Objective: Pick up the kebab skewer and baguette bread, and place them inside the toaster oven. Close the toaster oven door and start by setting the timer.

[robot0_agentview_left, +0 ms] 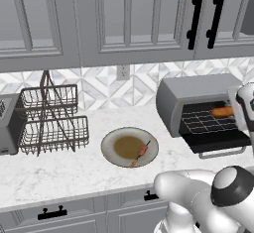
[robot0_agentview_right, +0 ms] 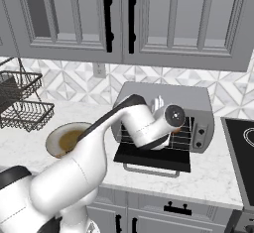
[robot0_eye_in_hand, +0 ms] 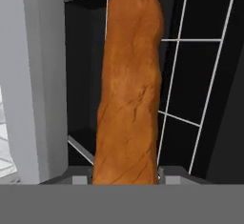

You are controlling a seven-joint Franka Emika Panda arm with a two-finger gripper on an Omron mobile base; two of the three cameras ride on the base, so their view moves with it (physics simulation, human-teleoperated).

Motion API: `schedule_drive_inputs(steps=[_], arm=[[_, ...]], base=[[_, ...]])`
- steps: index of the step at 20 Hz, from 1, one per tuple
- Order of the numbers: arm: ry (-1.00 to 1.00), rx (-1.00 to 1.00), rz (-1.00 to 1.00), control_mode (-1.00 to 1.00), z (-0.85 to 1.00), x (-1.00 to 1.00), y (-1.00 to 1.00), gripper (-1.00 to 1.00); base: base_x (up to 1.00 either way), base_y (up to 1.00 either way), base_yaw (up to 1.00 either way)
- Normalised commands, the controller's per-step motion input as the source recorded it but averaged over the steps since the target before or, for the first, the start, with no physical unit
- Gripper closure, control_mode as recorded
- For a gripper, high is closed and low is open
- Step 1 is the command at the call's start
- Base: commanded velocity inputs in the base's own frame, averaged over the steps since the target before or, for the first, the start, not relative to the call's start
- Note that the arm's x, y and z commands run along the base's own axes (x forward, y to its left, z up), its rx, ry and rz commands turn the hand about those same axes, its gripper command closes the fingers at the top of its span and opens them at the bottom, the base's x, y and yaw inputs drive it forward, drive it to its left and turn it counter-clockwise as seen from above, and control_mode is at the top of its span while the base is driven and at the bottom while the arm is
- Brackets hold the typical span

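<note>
The toaster oven [robot0_agentview_left: 198, 90] stands at the counter's right with its door [robot0_agentview_left: 218, 142] folded down flat. My gripper [robot0_eye_in_hand: 125, 174] reaches into the oven's mouth, shut on the baguette bread [robot0_eye_in_hand: 128, 89]. The orange-tan loaf [robot0_agentview_left: 222, 111] lies just over the wire rack at the oven's right side; I cannot tell whether it touches the wires. The kebab skewer [robot0_agentview_left: 140, 153] lies on the right part of a round plate [robot0_agentview_left: 106, 145] at mid-counter, left of the oven. In the right base view my arm covers most of the oven opening [robot0_agentview_right: 198, 98].
A two-tier wire dish rack [robot0_agentview_left: 49, 118] stands at the counter's left, with a grey slot toaster [robot0_agentview_left: 6, 123] beside it. Upper cabinets hang above. A dark stovetop [robot0_agentview_right: 240, 143] borders the oven's right. The open door [robot0_agentview_right: 154, 157] juts toward the counter's front edge.
</note>
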Motion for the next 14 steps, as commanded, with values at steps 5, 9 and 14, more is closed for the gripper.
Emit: schedule_drive_inputs(steps=[5, 9, 14], arm=[[-0.03, 0.02, 0.00, -1.00, -0.11, 0.48, 0.24, 1.00], [-0.03, 0.00, 0.00, -1.00, -0.28, 0.20, 0.05, 1.00], [-0.06, 0.00, 0.00, -1.00, -0.36, 0.04, 0.00, 1.00]], base=[[0.00, 0.00, 0.00], [0.00, 0.00, 0.00], [0.00, 0.00, 0.00]])
